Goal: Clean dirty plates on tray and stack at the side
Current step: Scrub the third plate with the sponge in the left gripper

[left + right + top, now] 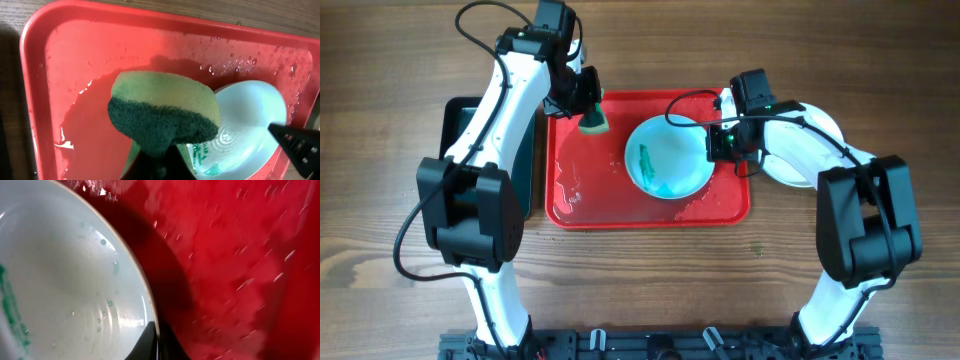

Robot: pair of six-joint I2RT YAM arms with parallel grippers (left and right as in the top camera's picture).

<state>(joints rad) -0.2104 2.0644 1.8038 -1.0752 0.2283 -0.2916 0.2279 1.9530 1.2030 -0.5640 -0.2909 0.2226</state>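
Note:
A pale-cyan plate (668, 158) with teal-green smears lies flat on the wet red tray (590, 200). My right gripper (720, 143) is shut on the plate's right rim; the right wrist view shows the rim (145, 287) pinched between my fingers (157, 342). My left gripper (582, 102) is shut on a yellow-and-green sponge (593, 122) above the tray's back left part, apart from the plate. In the left wrist view the sponge (165, 112) fills the middle, with the plate (250, 125) to its right. White plates (810, 150) lie stacked right of the tray, partly hidden under my right arm.
A dark green-black tray (460, 120) lies left of the red tray, mostly under my left arm. Water pools on the red tray's floor (80, 115). The rest is bare wooden table (650, 280).

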